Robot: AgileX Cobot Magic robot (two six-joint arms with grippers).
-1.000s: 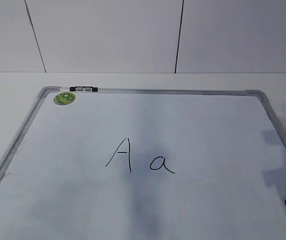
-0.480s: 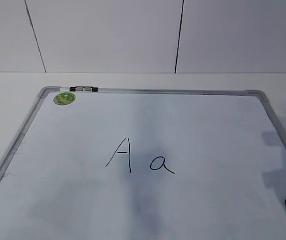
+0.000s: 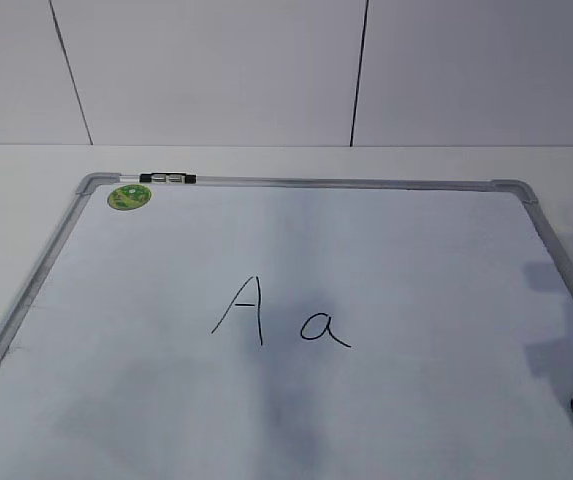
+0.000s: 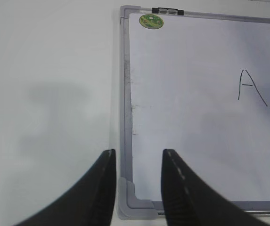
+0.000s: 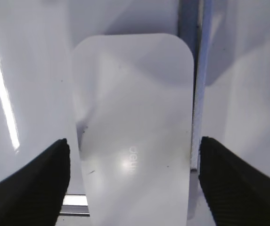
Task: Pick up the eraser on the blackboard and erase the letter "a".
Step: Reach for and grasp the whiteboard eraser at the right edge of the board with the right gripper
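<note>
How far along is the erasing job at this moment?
Nothing is erased yet: the letter "a" is intact on the blackboard beside the capital A. In hand: the right hand is open, its fingers straddling the eraser at the board's edge, not gripping. Left: grasp, lift, carry and wipe. The left hand idles, open.

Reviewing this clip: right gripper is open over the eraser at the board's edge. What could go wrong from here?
The eraser lies against the blackboard's frame, so one finger of the right gripper may land on the frame and the grasp could slip. The capital A sits close beside the letter "a"; a wide wipe might smear it too.
</note>
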